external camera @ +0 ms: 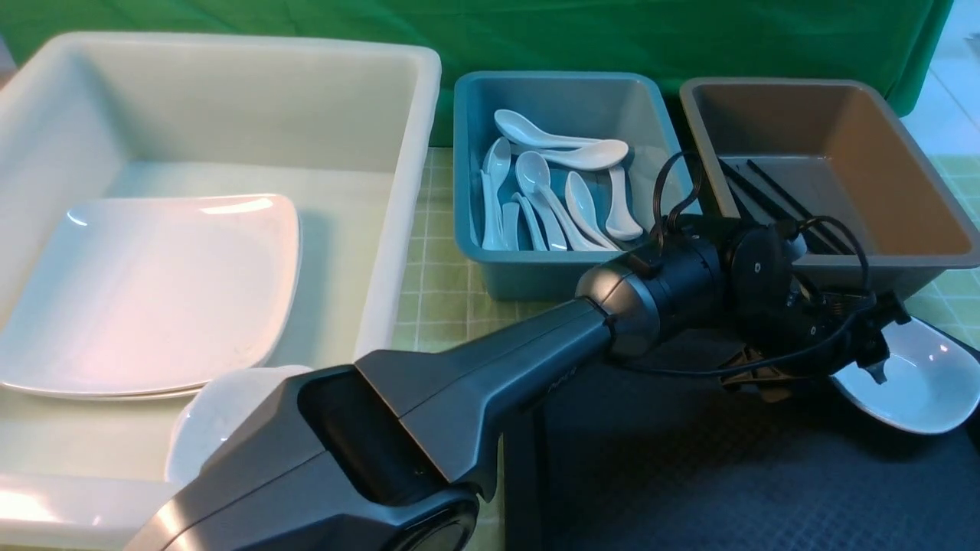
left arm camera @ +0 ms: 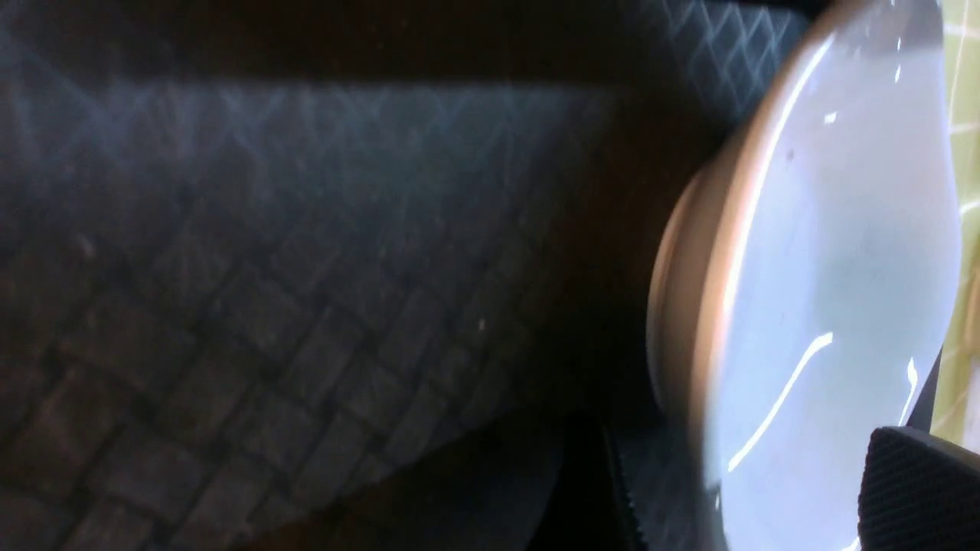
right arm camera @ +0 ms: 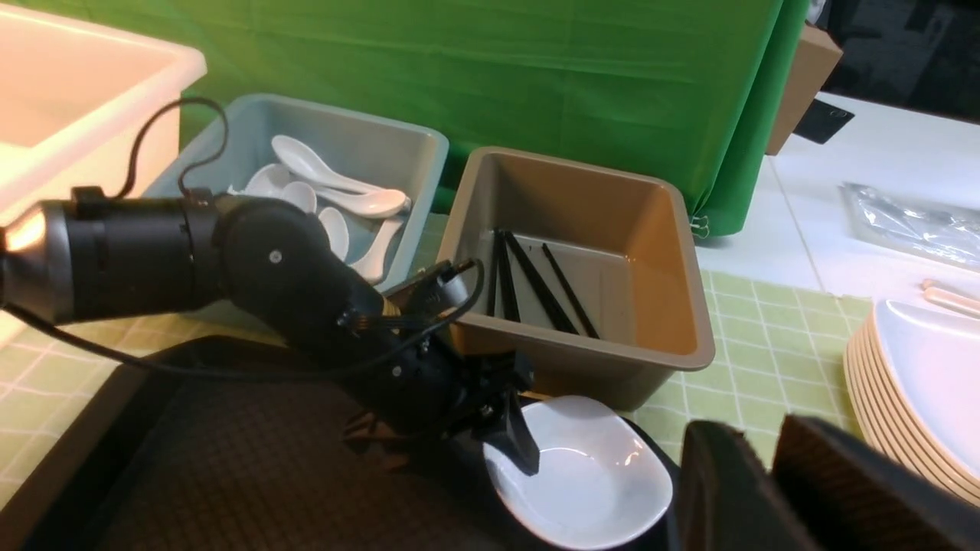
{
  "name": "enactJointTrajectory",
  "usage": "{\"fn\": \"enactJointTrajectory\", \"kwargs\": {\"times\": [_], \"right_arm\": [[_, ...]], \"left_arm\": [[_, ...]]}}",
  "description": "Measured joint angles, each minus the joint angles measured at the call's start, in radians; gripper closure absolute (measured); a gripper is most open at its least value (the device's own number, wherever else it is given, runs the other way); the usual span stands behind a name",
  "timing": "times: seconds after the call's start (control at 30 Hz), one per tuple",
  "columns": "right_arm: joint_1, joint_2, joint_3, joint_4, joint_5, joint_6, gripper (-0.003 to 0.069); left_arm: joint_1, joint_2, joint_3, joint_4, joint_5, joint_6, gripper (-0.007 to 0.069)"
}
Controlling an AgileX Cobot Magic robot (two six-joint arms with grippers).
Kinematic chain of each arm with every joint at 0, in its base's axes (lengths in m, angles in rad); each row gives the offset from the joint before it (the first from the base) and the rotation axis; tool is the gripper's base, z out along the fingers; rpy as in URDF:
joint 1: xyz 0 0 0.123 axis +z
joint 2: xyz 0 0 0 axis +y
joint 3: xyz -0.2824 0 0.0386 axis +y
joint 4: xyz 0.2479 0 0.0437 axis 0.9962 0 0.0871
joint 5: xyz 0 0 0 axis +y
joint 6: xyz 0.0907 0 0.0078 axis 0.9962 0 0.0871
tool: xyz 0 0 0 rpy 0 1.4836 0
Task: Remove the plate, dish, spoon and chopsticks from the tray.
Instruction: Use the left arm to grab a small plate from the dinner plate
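The white tub point(external camera: 398, 191) holds the plate point(external camera: 153, 291); the left arm point(external camera: 429, 398) hides the tub's near corner and much of the tray point(external camera: 689, 474). Spoons point(external camera: 593, 153) lie in the teal bin point(external camera: 566, 99), chopsticks point(right arm camera: 501, 283) in the brown bin point(external camera: 903, 168). The dish point(external camera: 926, 383) sits at the tray's far right corner, its edge cut off; the left gripper point(external camera: 873, 363) stands with jaws wide astride its rim. The right gripper point(right arm camera: 766, 451) is out of the front view; its jaws are nearly closed.
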Motion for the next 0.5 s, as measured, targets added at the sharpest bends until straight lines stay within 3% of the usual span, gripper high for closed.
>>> {"fn": "enactJointTrajectory", "kwargs": {"times": [0.27, 0.5], "right_arm": [[0.0, 0.0, 0.0, 0.0, -0.007, 0.0, 0.0545], [0.0, 0.0, 0.0, 0.0, -0.008, 0.0, 0.0538]], "left_arm": [[0.0, 0.019, 0.0, -0.022, -0.024, -0.006, 0.023], [-0.007, 0.019, 0.0, 0.007, -0.098, -0.03, 0.037]]}}
